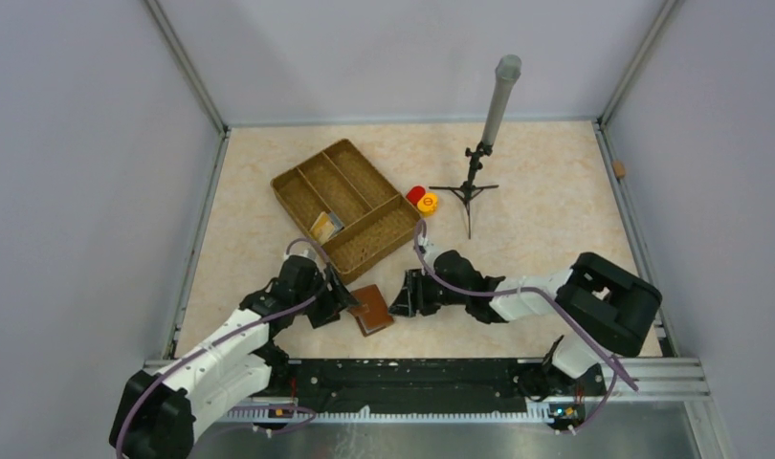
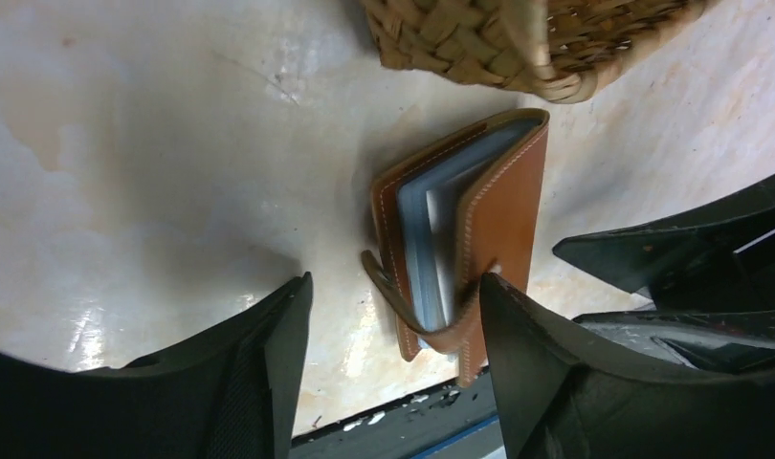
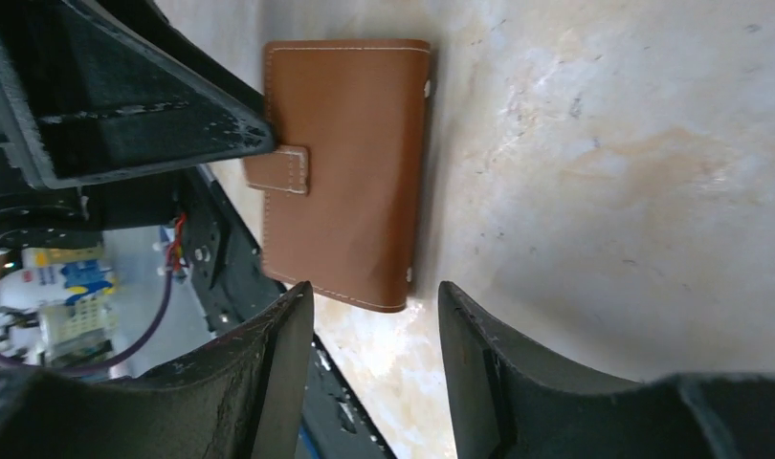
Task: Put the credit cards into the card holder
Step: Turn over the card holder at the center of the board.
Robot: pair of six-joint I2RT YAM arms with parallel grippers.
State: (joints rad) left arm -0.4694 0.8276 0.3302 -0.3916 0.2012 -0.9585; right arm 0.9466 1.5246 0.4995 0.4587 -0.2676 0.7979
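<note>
By the tabletop's (image 1: 537,258) near edge the wallet (image 1: 370,309) sits between left tool (image 1: 341,298) and right tool (image 1: 401,295) — both gaping, empty.

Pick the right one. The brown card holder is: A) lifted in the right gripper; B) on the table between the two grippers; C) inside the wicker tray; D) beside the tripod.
B: the card holder lies on the table just off the wicker tray's near corner, with the left gripper and right gripper open on either side.
</note>
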